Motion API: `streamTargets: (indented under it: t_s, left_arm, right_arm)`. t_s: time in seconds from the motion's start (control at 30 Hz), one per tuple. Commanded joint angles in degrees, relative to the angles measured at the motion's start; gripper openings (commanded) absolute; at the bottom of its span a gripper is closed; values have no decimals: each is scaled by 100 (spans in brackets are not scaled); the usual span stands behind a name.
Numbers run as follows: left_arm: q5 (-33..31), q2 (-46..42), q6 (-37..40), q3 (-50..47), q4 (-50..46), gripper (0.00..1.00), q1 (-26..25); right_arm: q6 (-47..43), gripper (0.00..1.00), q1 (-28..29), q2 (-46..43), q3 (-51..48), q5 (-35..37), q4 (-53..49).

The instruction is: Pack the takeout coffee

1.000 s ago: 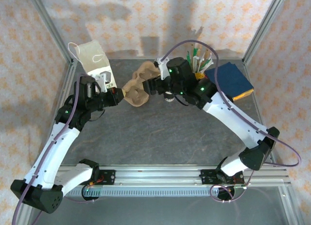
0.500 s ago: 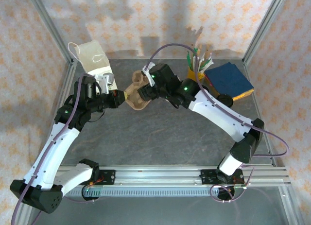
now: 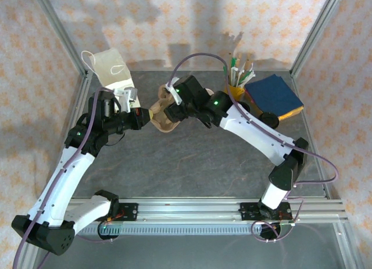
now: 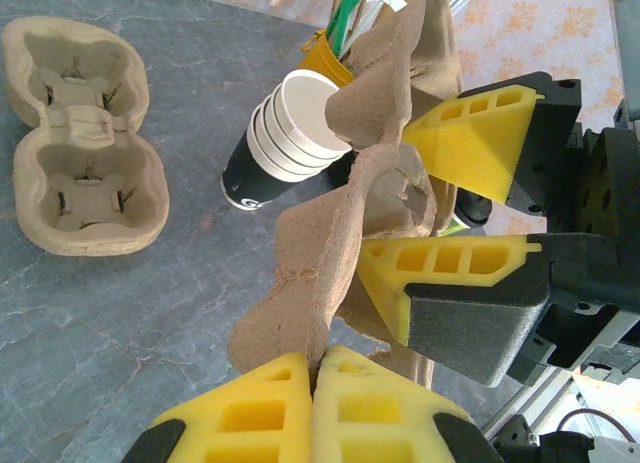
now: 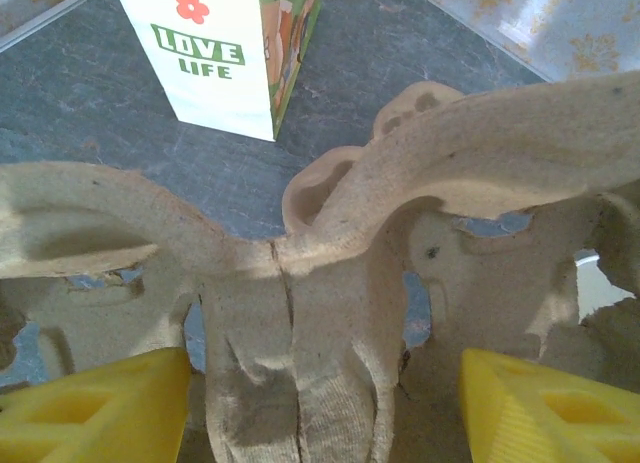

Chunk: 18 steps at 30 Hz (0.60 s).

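Grey stone-look counter (image 3: 192, 164) runs out to flowered walls, and I read it from my left. At the far left stands the printed paper bag (image 3: 113, 71). Next comes my left tool (image 4: 315, 378), its pads pressed together on the thin rim of a pulp cup carrier (image 4: 340, 233), which it holds up off the counter, tipped on edge. The carrier's long axis runs across from that tool toward my right tool (image 5: 325, 408). That tool's pads stand apart, one on each side of the carrier's middle bridge, and I see no pinch there.

A second carrier (image 4: 80, 153) lies flat on the counter, pockets up, and a stack of white cups (image 4: 280, 143) leans just beyond the held one.

Further right is the yellow cup of sticks and straws (image 3: 237, 77). The takeout coffee (image 3: 268, 118) follows, showing from above as a round black lid, upright just beside the blue pad (image 3: 278, 96).

So the coffee lies to the right of both tools, well apart from the carrier and past my right forearm. My right arm is the nearer one, and I judge it should fetch the cup while my left keeps the carrier.
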Motion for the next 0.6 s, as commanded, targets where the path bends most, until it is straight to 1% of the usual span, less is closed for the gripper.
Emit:
streamTargets:
  t_s: [0.0, 0.1, 0.2, 0.33, 0.43, 0.47, 0.57]
  left_arm:
    - [47, -30, 150, 228, -79, 0, -55]
    - [45, -28, 150, 238, -71, 0, -55]
    - [61, -53, 124, 214, -52, 0, -55]
    - [99, -96, 88, 168, -13, 0, -52]
    - [114, -116, 73, 142, 13, 0, -55]
    - [121, -116, 62, 133, 14, 0, -55]
    - [123, -105, 53, 141, 9, 0, -55]
  right_arm:
    - [-64, 67, 9, 42, 171, -7, -79]
    - [-81, 62, 8, 50, 136, -42, -27]
    - [-81, 55, 4, 31, 83, -59, 15]
    - [-82, 55, 0, 24, 29, -33, 55]
    - [-71, 62, 9, 45, 19, -17, 91]
    - [-58, 63, 8, 42, 18, 3, 99]
    - [-57, 61, 8, 16, 1, 2, 141]
